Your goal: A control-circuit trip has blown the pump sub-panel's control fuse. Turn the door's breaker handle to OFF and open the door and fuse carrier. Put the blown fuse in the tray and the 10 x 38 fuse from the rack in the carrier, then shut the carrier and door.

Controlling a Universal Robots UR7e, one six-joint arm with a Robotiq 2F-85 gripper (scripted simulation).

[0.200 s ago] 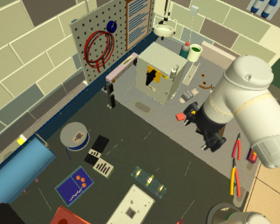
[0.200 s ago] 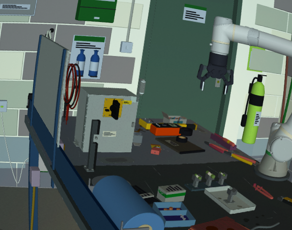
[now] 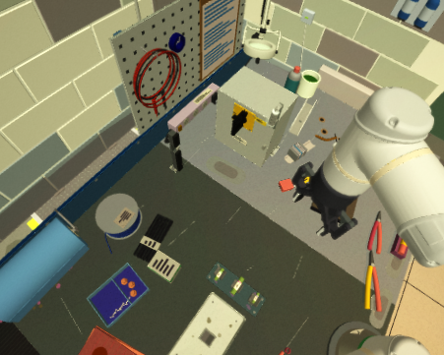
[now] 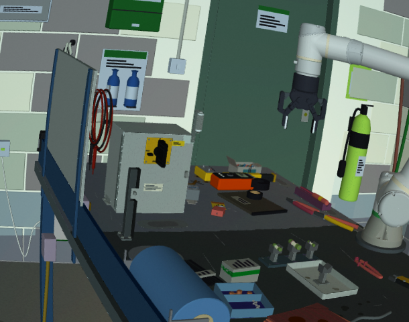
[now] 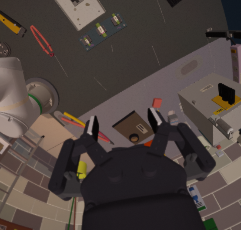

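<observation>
My gripper [image 4: 299, 125] [image 5: 124, 121] [image 3: 313, 210] hangs open and empty, high above the right part of the bench. The grey sub-panel box [image 4: 149, 170] [image 3: 255, 115] [image 5: 210, 103] stands closed at the back of the bench, far to my left in the second side camera. Its black breaker handle [image 4: 160, 152] [image 3: 238, 121] [image 5: 226, 93] sits on a yellow plate on the door. The fuse rack [image 4: 292, 251] [image 3: 236, 288] [image 5: 102, 30] holds three fuses near the front edge. A white tray [image 4: 321, 280] [image 3: 208, 330] [image 5: 76, 4] lies beside the rack.
A blue compartment box [image 4: 243, 299] [image 3: 117, 293] sits at the front. A blue roll [image 4: 173, 282], pliers [image 3: 373, 280], a screwdriver [image 4: 310, 197], an orange meter [image 4: 232, 180], a black tape roll [image 4: 255, 194] and a small red block [image 4: 217, 210] [image 5: 157, 102] are spread over the bench. A pegboard [image 3: 174, 69] stands behind.
</observation>
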